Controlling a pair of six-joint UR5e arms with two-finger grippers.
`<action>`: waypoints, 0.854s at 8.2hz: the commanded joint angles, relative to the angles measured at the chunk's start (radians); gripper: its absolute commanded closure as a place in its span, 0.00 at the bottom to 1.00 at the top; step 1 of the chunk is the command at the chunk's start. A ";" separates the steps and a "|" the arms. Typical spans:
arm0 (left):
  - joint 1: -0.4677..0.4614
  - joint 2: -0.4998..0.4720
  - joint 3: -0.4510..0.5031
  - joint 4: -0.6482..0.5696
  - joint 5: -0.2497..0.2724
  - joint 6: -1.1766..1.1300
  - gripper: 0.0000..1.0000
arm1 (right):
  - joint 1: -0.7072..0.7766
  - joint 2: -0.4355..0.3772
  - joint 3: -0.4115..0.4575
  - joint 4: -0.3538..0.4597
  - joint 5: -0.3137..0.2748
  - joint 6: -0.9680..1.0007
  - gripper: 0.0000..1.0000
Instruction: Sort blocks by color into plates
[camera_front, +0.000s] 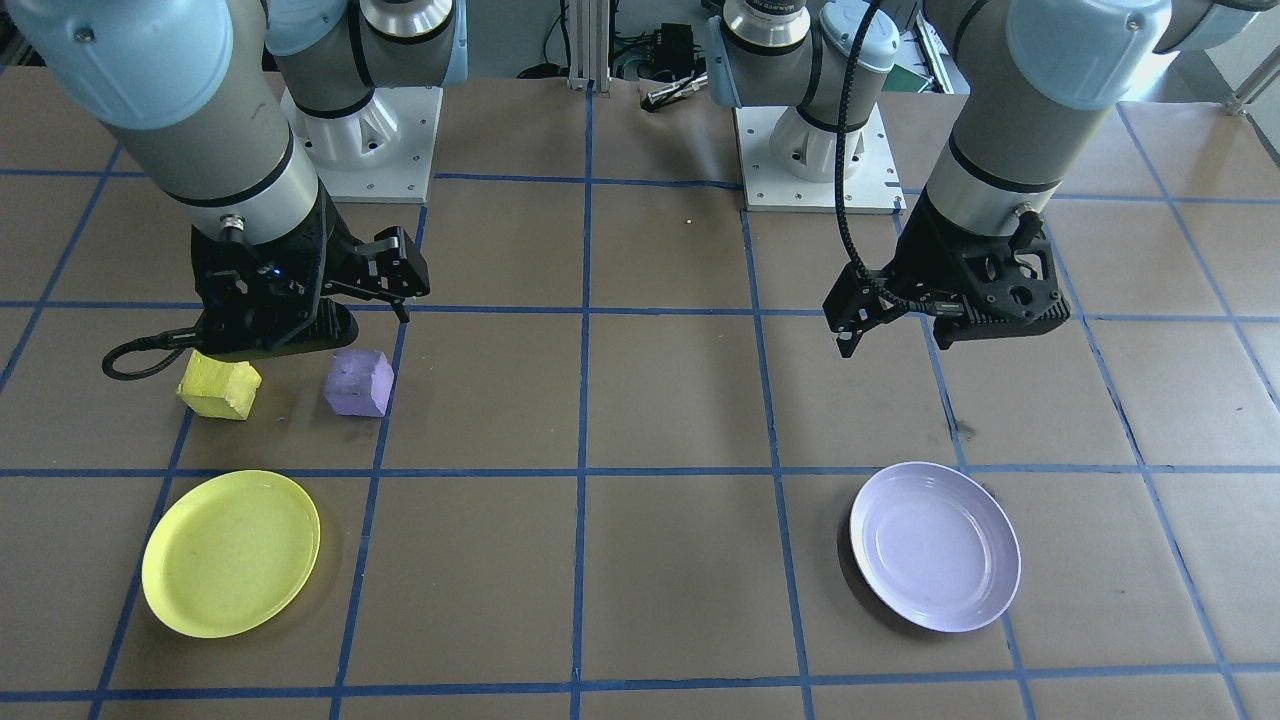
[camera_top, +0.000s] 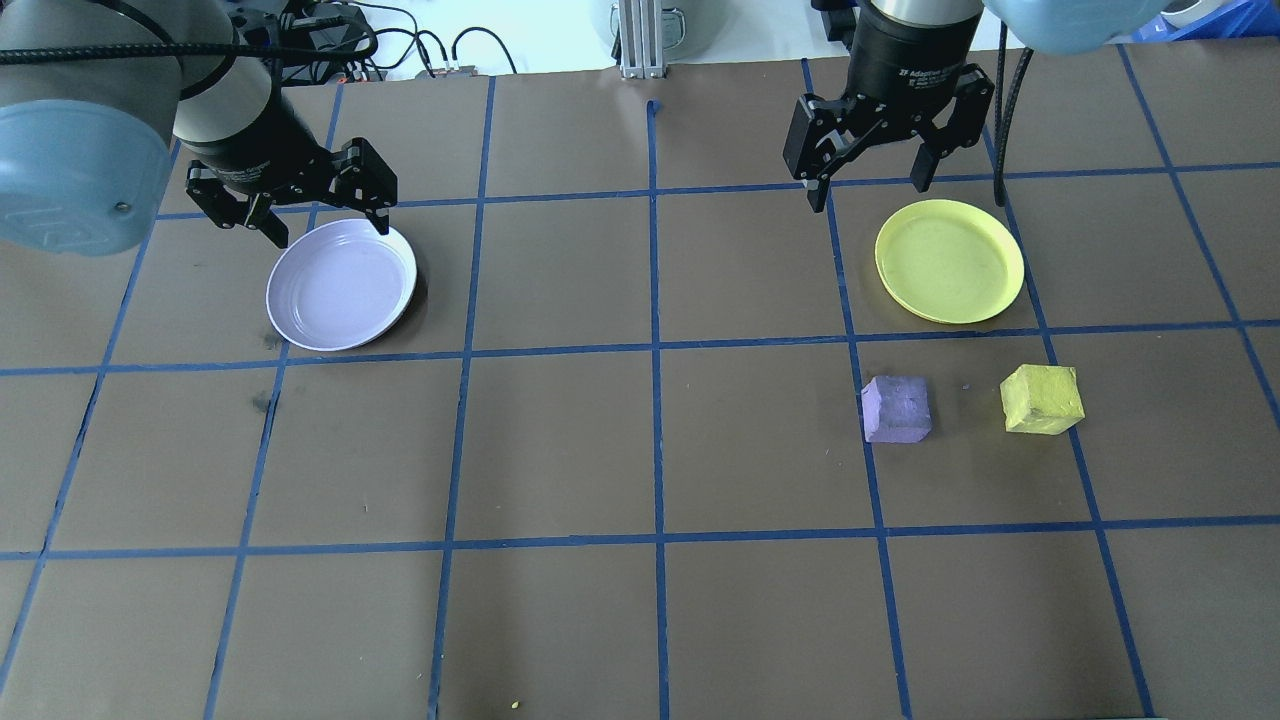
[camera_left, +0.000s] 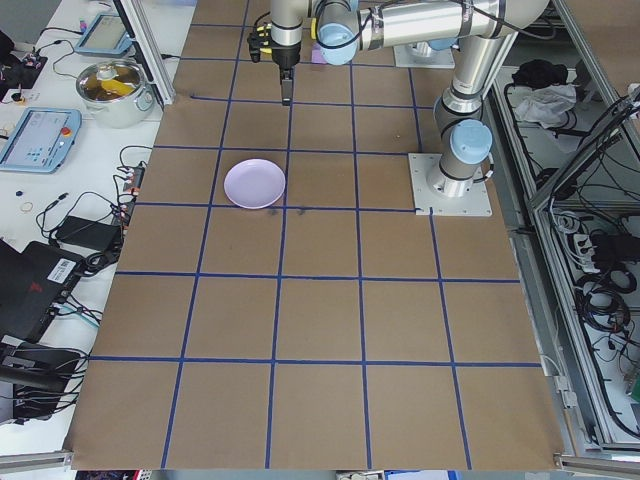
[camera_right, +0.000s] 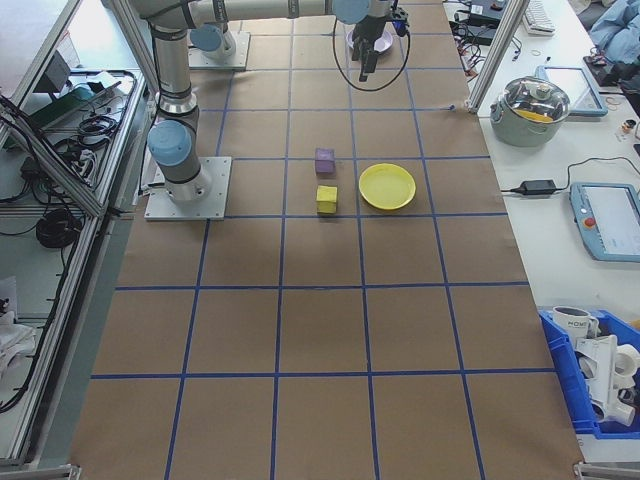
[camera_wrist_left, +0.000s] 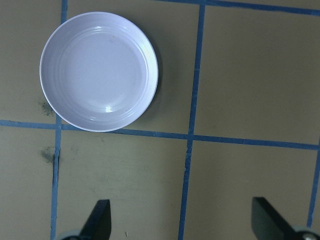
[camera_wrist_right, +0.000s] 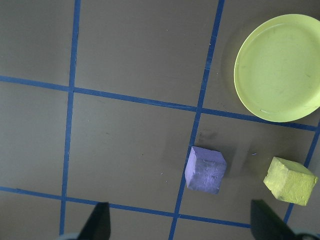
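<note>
Both sets of jaws are being held wide and empty above the bench (camera_top: 640, 450). Below the right gripper (camera_top: 868, 180), the purple block (camera_top: 896, 408) and yellow block (camera_top: 1042, 399) are lying near each other but apart on the paper, just beside the yellow plate (camera_top: 949, 261). Under the left gripper (camera_top: 312, 208), the lavender plate (camera_top: 341, 285) is sitting bare, well apart from both blocks. Judged by their rough, foam-like look, the cubes are likely being treated as light and slightly yielding; a gentle pinch across two opposite flat faces is being favoured, since corners may crumble or slip.
</note>
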 joint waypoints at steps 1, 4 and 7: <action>0.001 -0.002 -0.001 0.000 -0.001 0.000 0.00 | -0.001 -0.003 0.052 -0.009 -0.002 -0.055 0.00; 0.003 -0.004 -0.002 0.002 -0.001 0.002 0.00 | -0.201 0.008 0.193 -0.090 -0.008 -0.138 0.00; 0.003 -0.010 -0.005 0.006 -0.001 0.002 0.00 | -0.372 -0.008 0.479 -0.403 -0.171 -0.207 0.00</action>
